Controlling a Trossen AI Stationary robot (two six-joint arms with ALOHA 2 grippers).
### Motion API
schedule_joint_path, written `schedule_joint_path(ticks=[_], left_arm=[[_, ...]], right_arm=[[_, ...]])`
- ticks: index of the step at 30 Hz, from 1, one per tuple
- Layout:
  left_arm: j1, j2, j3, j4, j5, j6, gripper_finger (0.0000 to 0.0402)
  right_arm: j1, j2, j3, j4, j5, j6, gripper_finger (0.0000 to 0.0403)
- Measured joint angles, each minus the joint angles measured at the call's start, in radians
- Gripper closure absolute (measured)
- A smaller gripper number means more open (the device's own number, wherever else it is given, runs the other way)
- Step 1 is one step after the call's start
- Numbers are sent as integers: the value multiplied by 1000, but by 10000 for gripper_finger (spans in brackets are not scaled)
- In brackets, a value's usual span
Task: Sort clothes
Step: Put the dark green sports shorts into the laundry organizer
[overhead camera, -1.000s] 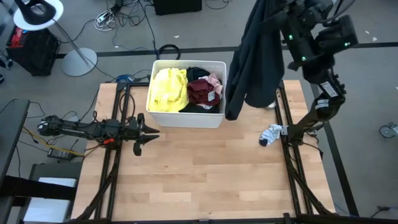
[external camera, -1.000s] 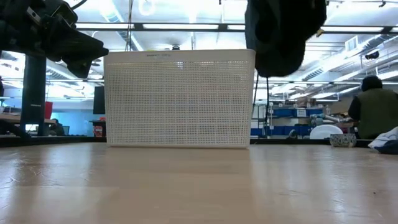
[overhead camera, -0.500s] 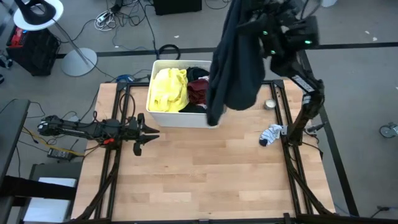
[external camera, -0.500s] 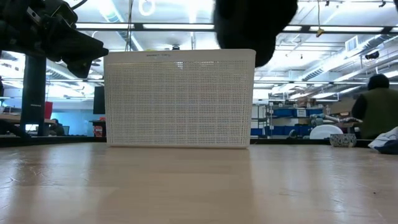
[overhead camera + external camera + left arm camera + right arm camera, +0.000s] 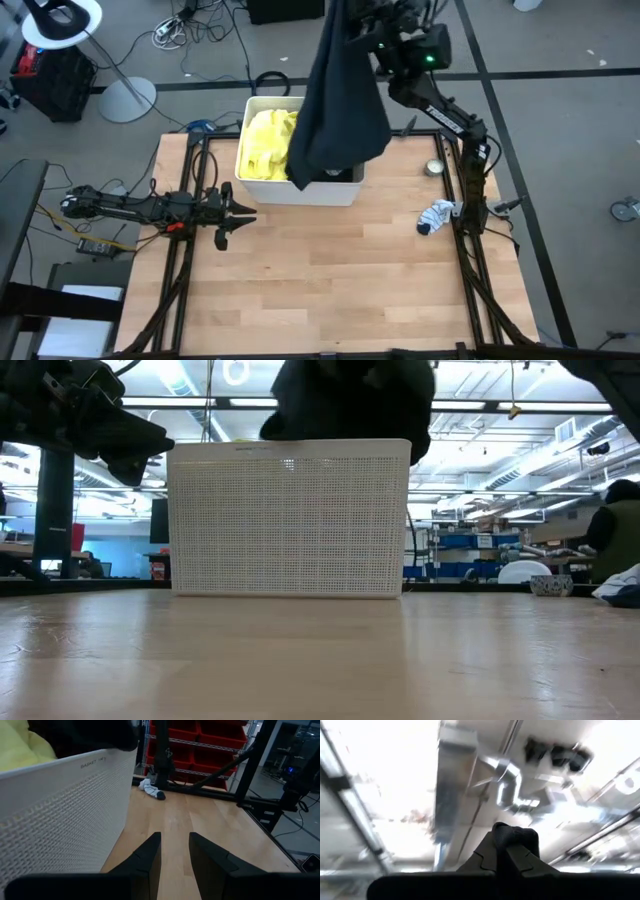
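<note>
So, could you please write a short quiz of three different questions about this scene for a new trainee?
1. True or false: the right gripper holds the dark garment in shut jaws, high over the white bin.
2. Which colour of clothing shows in the bin's left half? A) yellow B) pink C) orange
3. Fill in: the small striped sock lies on the table near its ____ edge.

Key: 1 true; 2 A; 3 right.
</note>
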Motion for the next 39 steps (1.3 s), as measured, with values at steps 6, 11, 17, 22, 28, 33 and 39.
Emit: schedule_joint_path(ticks=[6,11,17,22,28,33,39], left_arm=[[0,0,0,-6,0,0,295],[0,0,0,-6,0,0,295],[0,0,0,-5,0,0,295],[0,0,0,-5,0,0,295],[0,0,0,-38,0,0,295],[0,0,0,-53,-1,0,295],[0,0,0,-47,-1,0,295]], right_arm=[[-20,15,0,-307,-159,72,403],[-27,-12,0,-718,-174,40,403],[-37,-72,0,-1186,-145,11,403],[-10,-85,0,-1565,-123,-48,403],[60,-50,-20,-1773,-41,-95,403],[90,-20,-113,-1655,-24,-94,403],[98,75,-189,-1545,-37,-79,403]])
